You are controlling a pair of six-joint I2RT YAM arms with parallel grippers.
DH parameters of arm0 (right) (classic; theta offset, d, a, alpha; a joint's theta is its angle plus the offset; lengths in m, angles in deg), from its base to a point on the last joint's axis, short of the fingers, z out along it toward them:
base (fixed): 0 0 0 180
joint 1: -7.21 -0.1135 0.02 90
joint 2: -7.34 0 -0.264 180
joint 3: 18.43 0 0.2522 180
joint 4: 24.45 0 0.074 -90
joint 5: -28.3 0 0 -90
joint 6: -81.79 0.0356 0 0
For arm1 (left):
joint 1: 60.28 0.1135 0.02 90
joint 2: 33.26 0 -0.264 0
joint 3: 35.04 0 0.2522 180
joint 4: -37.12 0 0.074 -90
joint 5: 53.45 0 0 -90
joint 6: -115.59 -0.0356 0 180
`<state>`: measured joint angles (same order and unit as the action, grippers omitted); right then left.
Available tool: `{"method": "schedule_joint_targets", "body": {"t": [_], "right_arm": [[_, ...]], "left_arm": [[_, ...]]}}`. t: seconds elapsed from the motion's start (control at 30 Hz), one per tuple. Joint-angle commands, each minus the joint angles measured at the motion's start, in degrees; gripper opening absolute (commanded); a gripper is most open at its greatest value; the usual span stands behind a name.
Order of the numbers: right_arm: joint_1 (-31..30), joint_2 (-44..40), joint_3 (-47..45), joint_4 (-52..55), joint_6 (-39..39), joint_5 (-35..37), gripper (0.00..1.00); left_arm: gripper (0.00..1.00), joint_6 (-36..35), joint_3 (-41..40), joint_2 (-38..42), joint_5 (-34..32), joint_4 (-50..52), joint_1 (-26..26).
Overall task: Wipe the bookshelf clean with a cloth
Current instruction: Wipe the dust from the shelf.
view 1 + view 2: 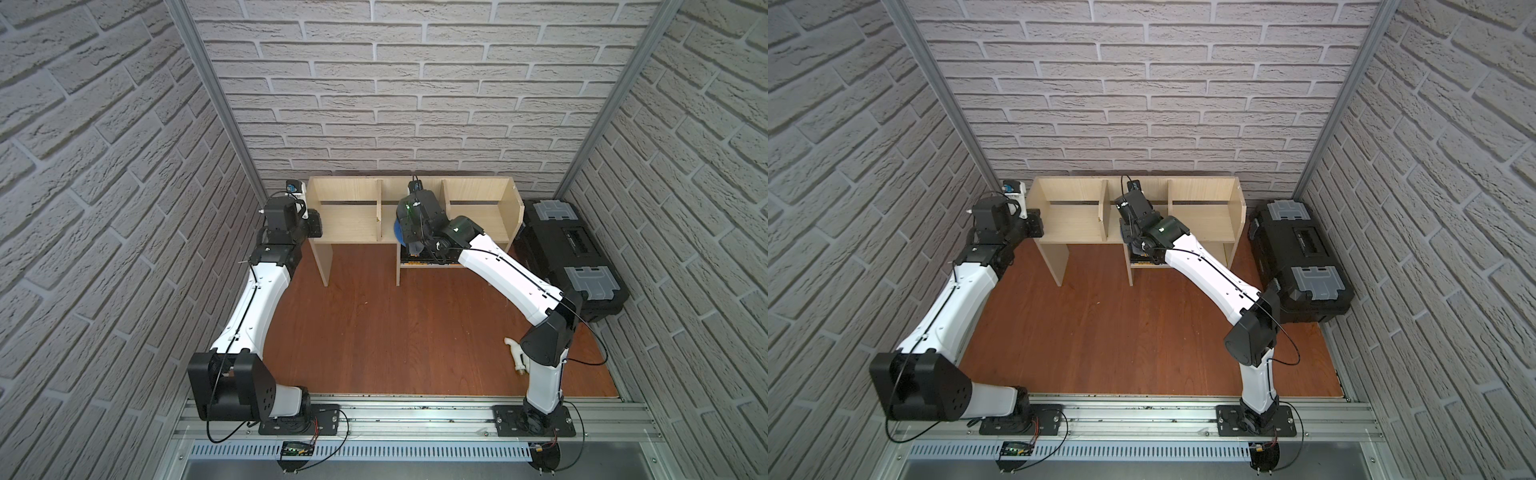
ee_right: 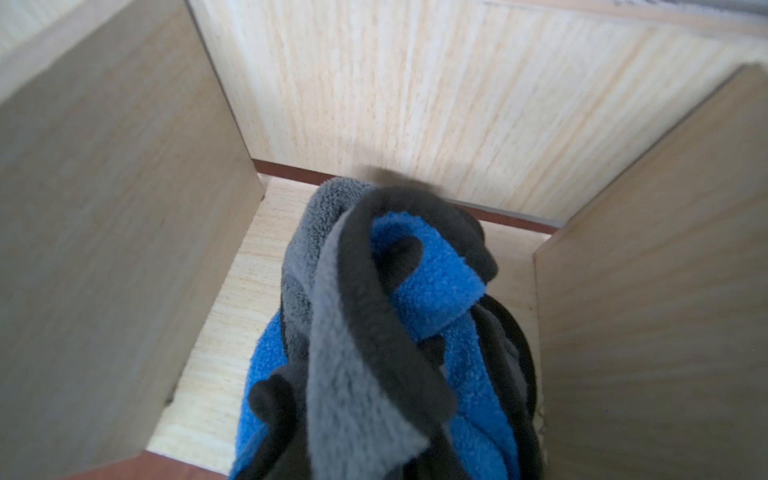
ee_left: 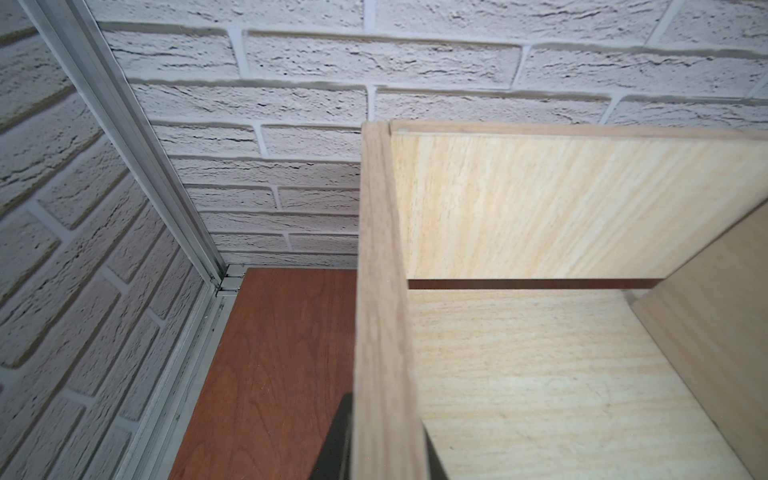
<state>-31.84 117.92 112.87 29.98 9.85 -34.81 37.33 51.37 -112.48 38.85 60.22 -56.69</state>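
**A:** Where is the cloth (image 2: 374,332), and how is it held?

**B:** It is pinched in the right gripper (image 1: 408,237) and bunched into a roll inside the middle compartment (image 2: 249,270) of the bookshelf (image 1: 353,216). Its long axis runs away from the claw toward the back panel (image 2: 457,104), which its tip nearly reaches.

**A:** How does it look?

**B:** Fleecy, with dark grey folds twisted over bright blue.

**A:** And the left gripper (image 1: 311,222)?

**B:** It is clamped on the left end panel (image 3: 386,291), well apart from the cloth.

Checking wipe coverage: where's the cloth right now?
The cloth is bunched in the right gripper, inside the middle compartment of the bookshelf; in a top view a blue edge shows beneath the wrist.
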Motion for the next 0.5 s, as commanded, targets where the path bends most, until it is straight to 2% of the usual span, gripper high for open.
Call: {"method": "schedule_joint_targets", "body": {"t": [0.0,0.07,0.23,0.47], "right_arm": [[0.29,-0.75,0.99,-0.87,0.39,-0.44,0.08],[0.29,-0.13,1.91,-1.84,1.24,-1.69,0.03],[0.11,1.59,4.54,-3.31,2.95,-7.27,0.03],[-1.33,-2.51,6.17,-3.01,-0.52,-6.41,0.03]], "left_arm": [[0.0,3.66,-1.36,-0.08,4.85,0.06,0.52],[0.0,3.67,-1.37,-0.06,4.57,0.15,0.56],[0.0,3.58,-1.42,0.16,4.62,0.06,0.71],[0.0,3.65,-1.36,0.15,4.81,0.06,1.02]]}}
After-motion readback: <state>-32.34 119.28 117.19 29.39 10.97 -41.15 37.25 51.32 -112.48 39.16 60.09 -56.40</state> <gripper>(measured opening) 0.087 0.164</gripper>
